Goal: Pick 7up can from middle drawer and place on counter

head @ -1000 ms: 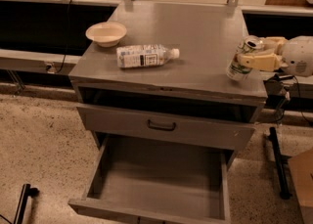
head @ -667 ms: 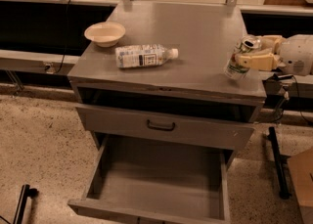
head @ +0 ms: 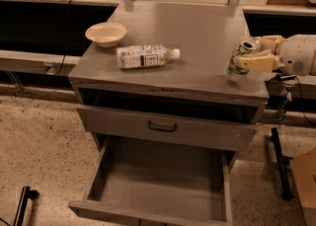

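The 7up can (head: 238,68), pale silver and green with a shiny top, is tilted at the right front corner of the counter (head: 197,27). Its base is at the counter surface; I cannot tell whether it touches. My gripper (head: 247,52) reaches in from the right and is opening at the can, with one cream finger (head: 256,62) across its side. The middle drawer (head: 158,190) is pulled open below, and its grey floor is bare.
A clear plastic bottle with a white label (head: 145,56) lies on its side on the counter's left half. A cream bowl (head: 106,34) sits behind it. A closed drawer front with a dark handle (head: 163,127) is above the open drawer. A black stand (head: 280,166) is to the right.
My gripper and the can have shifted slightly left over the counter's right front corner. Nothing else has moved.
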